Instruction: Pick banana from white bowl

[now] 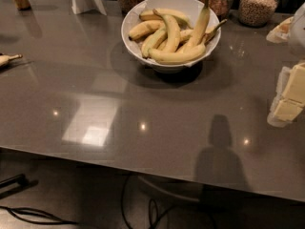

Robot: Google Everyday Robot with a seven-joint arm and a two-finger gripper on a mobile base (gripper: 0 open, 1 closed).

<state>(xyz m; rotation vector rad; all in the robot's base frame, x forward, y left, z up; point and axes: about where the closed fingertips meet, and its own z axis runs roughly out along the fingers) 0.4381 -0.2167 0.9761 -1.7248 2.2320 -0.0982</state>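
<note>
The banana leaned in the white bowl, upper centre. The hand hung at the right edge; it was fully open. We advised grasping mid-body, clear of neighbouring bananas.

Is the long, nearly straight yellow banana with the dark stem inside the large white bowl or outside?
In: the banana leans on other bananas inside the white bowl. The gripper is at the right edge, apart.
</note>
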